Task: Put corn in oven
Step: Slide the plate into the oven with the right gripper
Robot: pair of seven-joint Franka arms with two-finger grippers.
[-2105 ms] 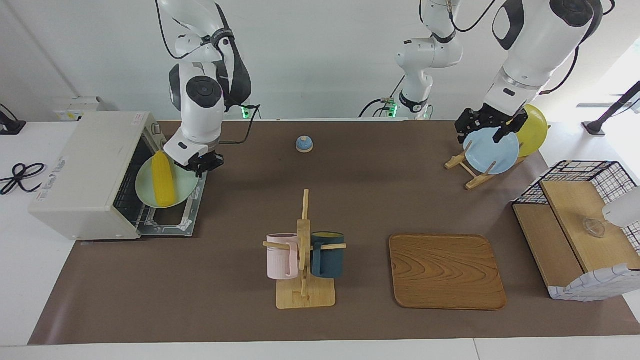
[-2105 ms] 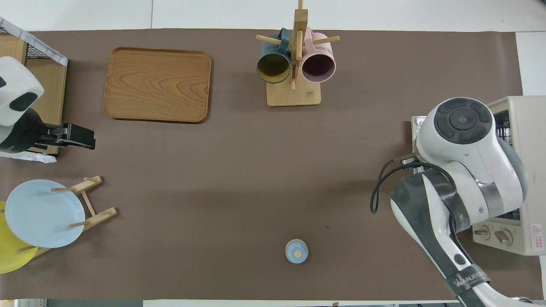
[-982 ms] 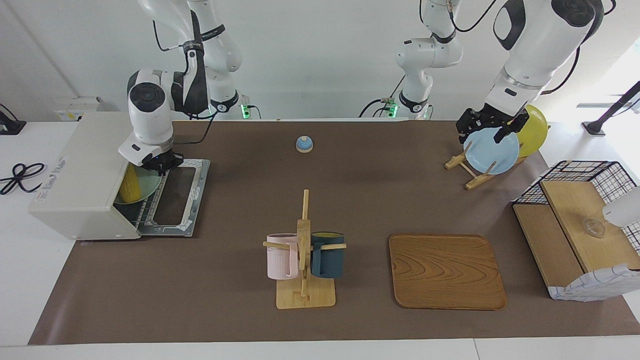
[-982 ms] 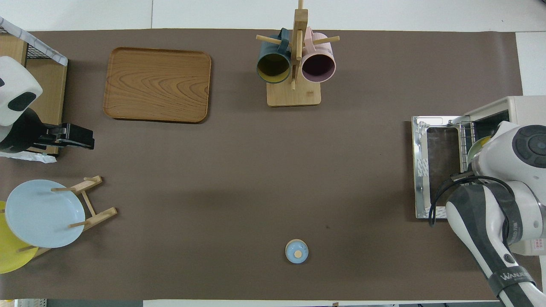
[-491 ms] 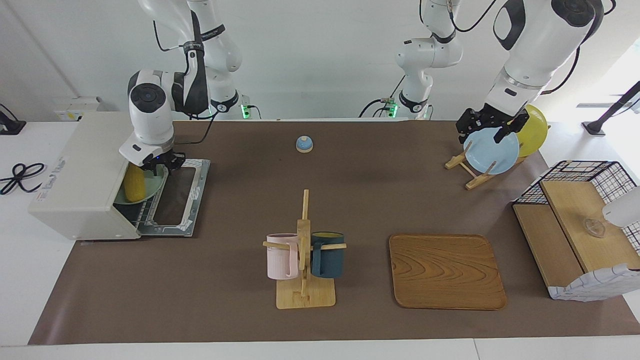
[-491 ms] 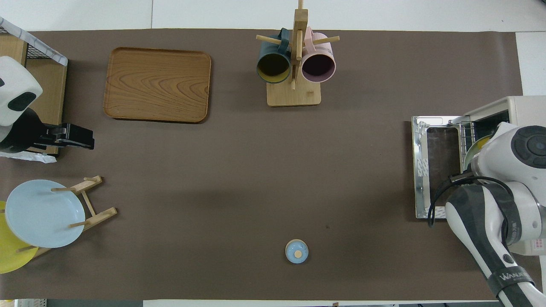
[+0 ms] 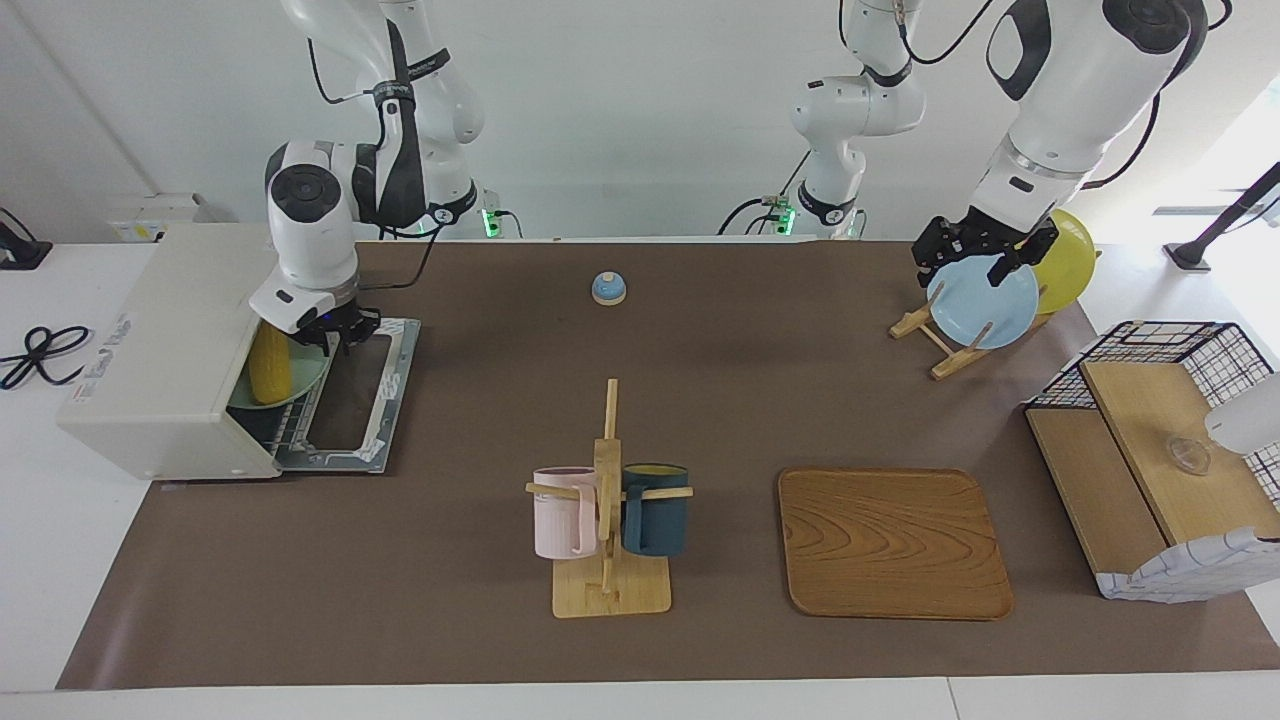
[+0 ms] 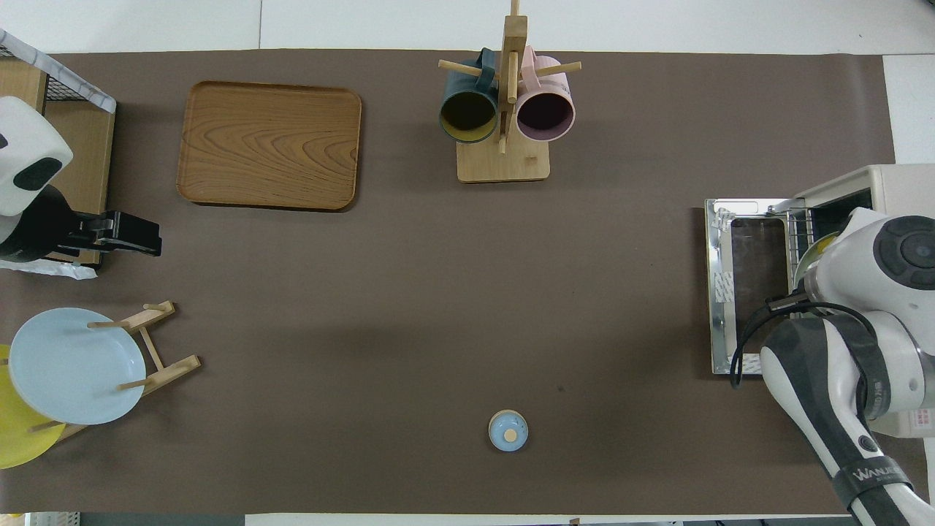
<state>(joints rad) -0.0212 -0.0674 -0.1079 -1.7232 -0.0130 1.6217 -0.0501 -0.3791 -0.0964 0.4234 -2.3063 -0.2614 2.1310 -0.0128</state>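
Observation:
The yellow corn [image 7: 270,365] lies on a pale green plate [image 7: 308,378] that rests on the wire rack in the mouth of the cream-white oven [image 7: 160,340]. The oven's glass door [image 7: 352,400] is dropped open flat. My right gripper [image 7: 336,338] is at the plate's rim toward the robots, just above the open door. From overhead the right arm's wrist hides the gripper and most of the corn; only a sliver of the plate [image 8: 801,264] shows beside the oven [image 8: 895,183]. My left gripper [image 7: 968,265] waits, open and empty, in the air near the plate rack.
A mug rack [image 7: 608,500] with a pink and a dark teal mug stands mid-table. A wooden tray [image 7: 893,540] lies beside it. A small blue bell [image 7: 608,288] sits near the robots. A plate rack holds a blue plate [image 7: 982,300] and a yellow plate [image 7: 1068,255]. A wire-and-wood basket shelf [image 7: 1160,450] stands at the left arm's end.
My right gripper carried the plate with the corn from over the open door into the oven's mouth, then shifted slightly back toward the door. The left arm has not moved.

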